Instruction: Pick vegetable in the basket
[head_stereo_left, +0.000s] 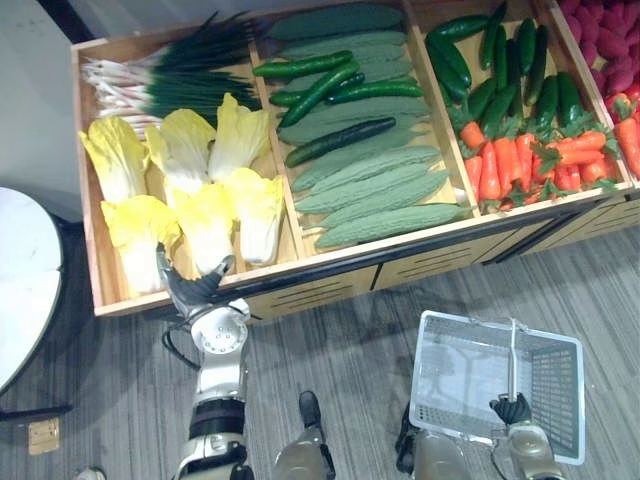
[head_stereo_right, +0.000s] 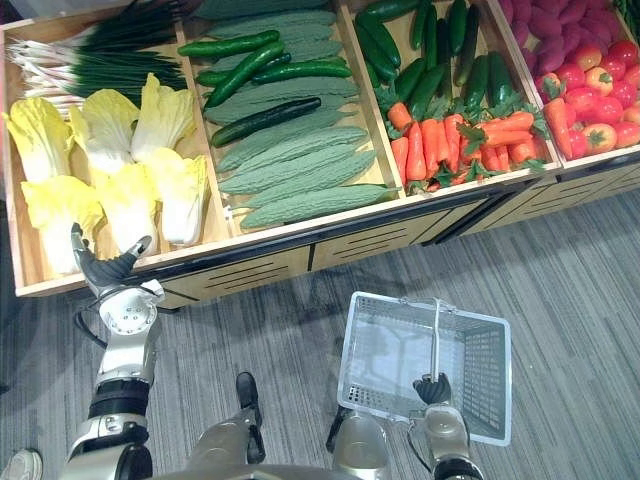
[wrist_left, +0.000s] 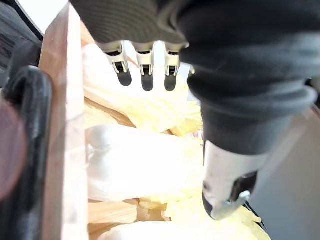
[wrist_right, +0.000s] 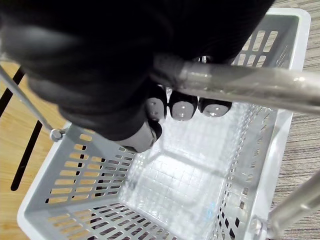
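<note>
**Left eye view.** The basket hangs over the floor from the right robot hand. We see nothing inside it, so no vegetable has gone in. The left robot hand is at the front edge of the counter, just by the nearest cabbage in the leftmost compartment. We judge the task barely begun: the grasp, the lift and the drop into the basket are all left to do.

**Right eye view.** The layout is the same. The left robot hand overlaps the cabbage's lower end, so we cannot tell from here whether they touch. The counter's rightmost compartment is cut off by the frame.

**Left wrist view.** The fingers are straight and the thumb stands well apart, so this robot hand is released and holds nothing. The pale cabbage lies just past them. Whether any fingertip touches a leaf is hard to make out.

**Right wrist view.** The fingers are curled round the handle, so this robot hand is grasping it. The basket's mesh bottom shows bare, though the dark cover hides part of the basket.
</note>
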